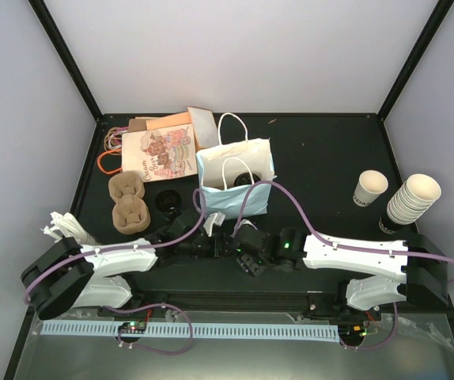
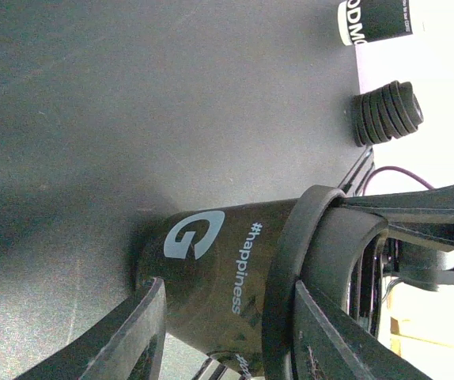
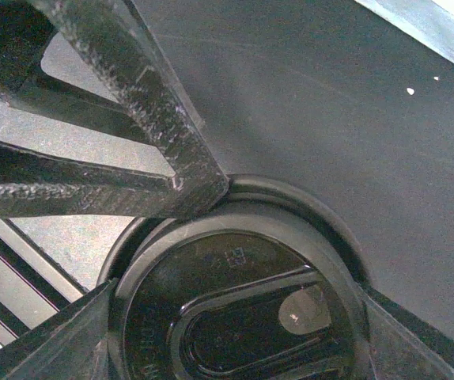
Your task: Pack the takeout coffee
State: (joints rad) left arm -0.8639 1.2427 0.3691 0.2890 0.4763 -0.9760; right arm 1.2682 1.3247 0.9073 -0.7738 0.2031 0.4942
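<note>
- The right gripper (image 3: 239, 317) comes down from above with its jaws wide. Its fingers (image 3: 61, 340) press both sides of the black lid (image 3: 235, 261) of the takeout coffee (image 2: 211, 261).
- The left gripper (image 2: 228, 293) sits side-on at the same cup with its jaws parted. One finger is at the lid's rim and the other is low by the base, and no squeeze shows.
- The coffee stands upright on the dark table (image 1: 322, 158) between the two grippers. It is just on the near side of the white paper bag (image 1: 235, 170).
- Its wall reads "G" and "#happiness".
- The brown pulp carrier (image 1: 128, 202) lies left of the bag.
- A single cup (image 1: 371, 188) and a stack of cups (image 1: 413, 198) stand well apart at right.
</note>
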